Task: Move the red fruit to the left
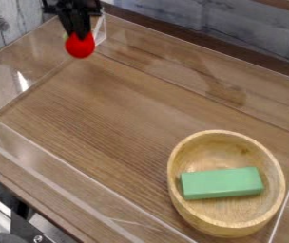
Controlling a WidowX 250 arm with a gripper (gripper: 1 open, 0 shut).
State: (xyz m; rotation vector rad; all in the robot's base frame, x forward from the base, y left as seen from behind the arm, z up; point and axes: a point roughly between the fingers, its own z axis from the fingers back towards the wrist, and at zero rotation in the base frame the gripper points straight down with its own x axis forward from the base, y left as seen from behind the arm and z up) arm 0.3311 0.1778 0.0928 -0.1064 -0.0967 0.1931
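Holding red strawberry toy, wooden table beneath its underside.

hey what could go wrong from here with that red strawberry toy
The red strawberry toy looks gripped by its top, with its lower body hanging below the dark gripper, so it could slip out. It is also near the far left edge of the wooden table, so if released it might roll off.
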